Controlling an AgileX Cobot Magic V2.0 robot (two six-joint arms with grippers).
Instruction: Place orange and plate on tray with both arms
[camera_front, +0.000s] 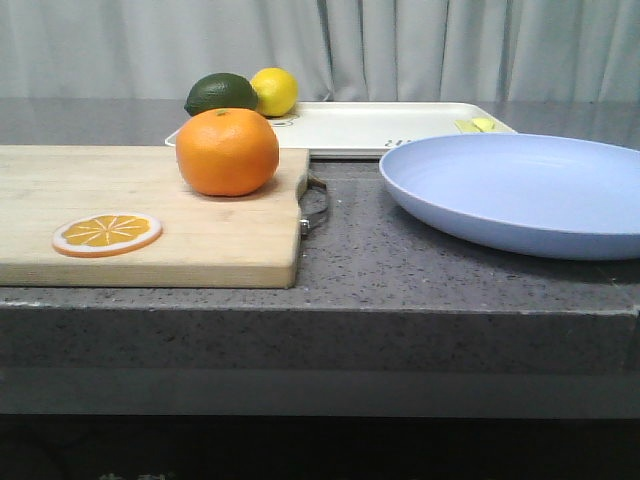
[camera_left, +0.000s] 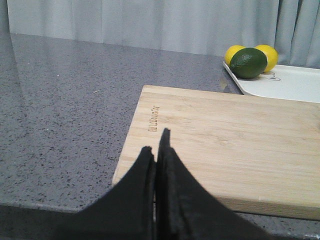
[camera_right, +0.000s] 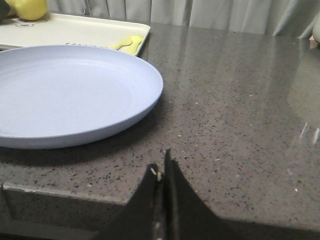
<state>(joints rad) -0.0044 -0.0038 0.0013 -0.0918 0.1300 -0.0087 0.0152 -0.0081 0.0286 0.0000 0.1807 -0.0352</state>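
Near the desk's front edge, orange (camera_front: 227, 151) rests on cutting board (camera_front: 150, 215); plate (camera_front: 520, 190) lies right. Both look rigid, smooth: grip orange's sides, plate's rim. Left claw (camera_left: 157, 150) and right claw (camera_right: 161, 170) pinched together, empty.

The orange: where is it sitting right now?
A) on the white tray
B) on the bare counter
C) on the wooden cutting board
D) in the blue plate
C: the orange rests on the wooden cutting board, behind the orange slice.
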